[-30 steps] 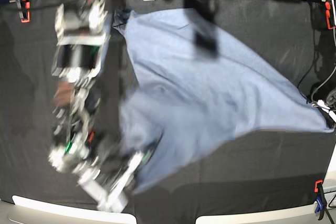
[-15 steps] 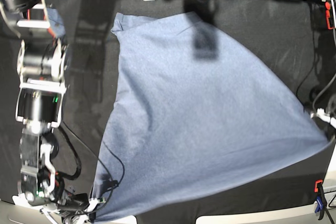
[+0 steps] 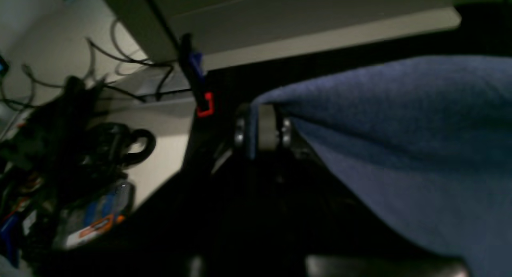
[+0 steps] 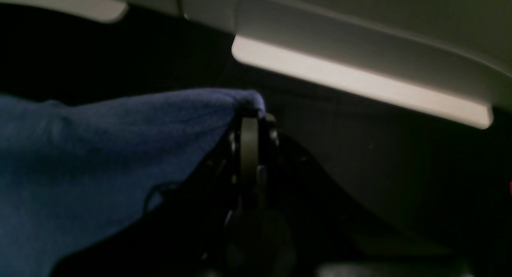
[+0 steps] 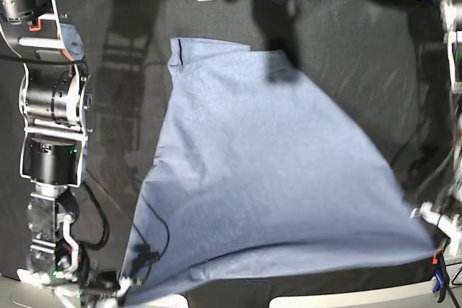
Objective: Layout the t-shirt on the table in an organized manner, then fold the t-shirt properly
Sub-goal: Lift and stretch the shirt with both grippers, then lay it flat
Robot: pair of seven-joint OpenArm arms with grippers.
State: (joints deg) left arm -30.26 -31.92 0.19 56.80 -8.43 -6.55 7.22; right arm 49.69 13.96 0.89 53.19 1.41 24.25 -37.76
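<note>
My right gripper (image 4: 250, 121) and left gripper (image 3: 262, 121) each clench a corner of the shirt (image 5: 267, 178) at the table's (image 5: 361, 41) near edge. I hold them wide apart so the cloth spreads flat for folding.

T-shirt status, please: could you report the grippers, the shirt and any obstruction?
Left gripper and right gripper both shut on t-shirt corners. Shirt stretched over the table, near edge lifted. Nothing visibly in the way.
</note>
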